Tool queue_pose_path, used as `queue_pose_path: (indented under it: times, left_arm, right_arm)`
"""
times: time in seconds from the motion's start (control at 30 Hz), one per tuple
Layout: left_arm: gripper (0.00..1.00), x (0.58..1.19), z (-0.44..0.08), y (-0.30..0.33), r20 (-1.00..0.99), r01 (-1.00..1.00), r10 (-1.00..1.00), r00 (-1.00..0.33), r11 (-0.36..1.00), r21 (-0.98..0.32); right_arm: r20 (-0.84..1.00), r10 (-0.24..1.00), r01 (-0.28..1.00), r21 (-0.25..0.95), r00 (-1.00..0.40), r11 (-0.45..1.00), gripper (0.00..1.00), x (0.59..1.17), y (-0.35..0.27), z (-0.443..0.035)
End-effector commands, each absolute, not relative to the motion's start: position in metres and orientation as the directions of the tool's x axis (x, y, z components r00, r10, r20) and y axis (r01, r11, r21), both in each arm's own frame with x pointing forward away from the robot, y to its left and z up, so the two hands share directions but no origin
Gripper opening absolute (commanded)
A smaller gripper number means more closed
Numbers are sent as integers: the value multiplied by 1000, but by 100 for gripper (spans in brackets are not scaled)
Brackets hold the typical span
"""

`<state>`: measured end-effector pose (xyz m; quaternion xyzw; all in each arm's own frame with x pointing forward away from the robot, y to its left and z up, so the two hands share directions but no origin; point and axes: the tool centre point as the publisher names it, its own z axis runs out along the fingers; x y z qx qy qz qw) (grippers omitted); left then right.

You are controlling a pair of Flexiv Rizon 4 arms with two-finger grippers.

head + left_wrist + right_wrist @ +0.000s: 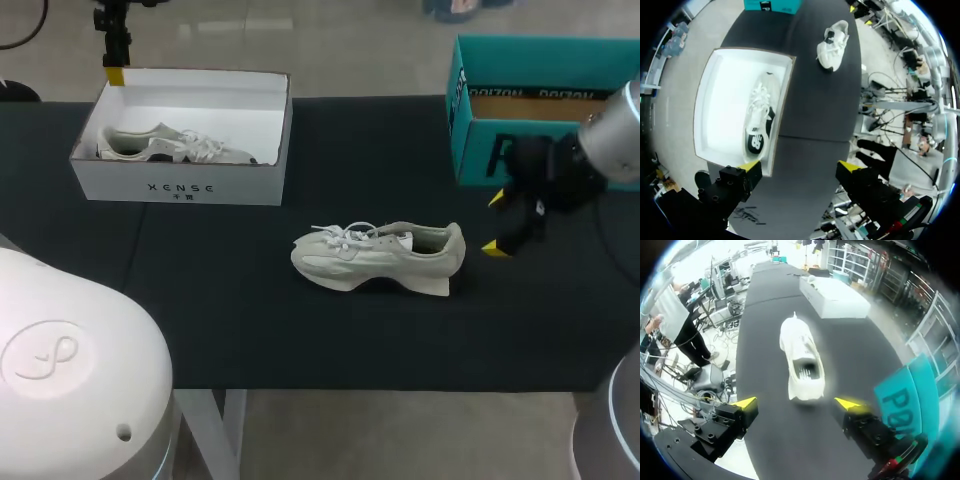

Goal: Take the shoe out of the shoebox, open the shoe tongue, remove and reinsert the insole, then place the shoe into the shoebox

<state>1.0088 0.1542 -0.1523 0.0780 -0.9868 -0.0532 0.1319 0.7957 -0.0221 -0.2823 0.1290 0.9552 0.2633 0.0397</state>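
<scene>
My head and right wrist views see inside the shoe's [801,360] heel; right gripper [796,402] spread empty, left gripper [799,165] spread, overlooking the shoebox [722,95].

Shoe [380,258]: off-white, laced, dark under heel. Stands upright on sole at middle of table [250,320], toe toward left, laces loose, mouth open to view.

Shoebox [180,185]: white, lidless, at far left of table, well apart from shoe. Holds second shoe [165,143] along front wall.
</scene>
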Motion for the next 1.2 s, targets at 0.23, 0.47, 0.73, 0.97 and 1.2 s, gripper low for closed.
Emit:
queue_pose_path:
  times: [0.23, 0.47, 0.73, 0.97, 1.2]
  left_arm:
    - [100, 1008, -152, 155, 252, -139, -168, -953, 982, 127]
    - [100, 1008, -152, 155, 252, -139, -168, -953, 982, 127]
    - [100, 1008, -152, 155, 252, -139, -168, -953, 982, 127]
    - [100, 1008, -152, 155, 252, -139, -168, -953, 982, 127]
    - [100, 1008, -152, 155, 252, -139, -168, -953, 982, 127]
  right_arm:
    - [-1, 258, 187, 684, -966, 705, 100, 813, -29, -310]
    - [-3, 198, 132, 734, -980, 666, 100, 835, -26, -349]
    - [19, 172, 121, 786, -985, 607, 100, 843, -18, -380]
    - [44, 212, 157, 819, -976, 552, 100, 852, -3, -409]
    - [52, 199, 150, 844, -979, 515, 100, 852, 14, -423]
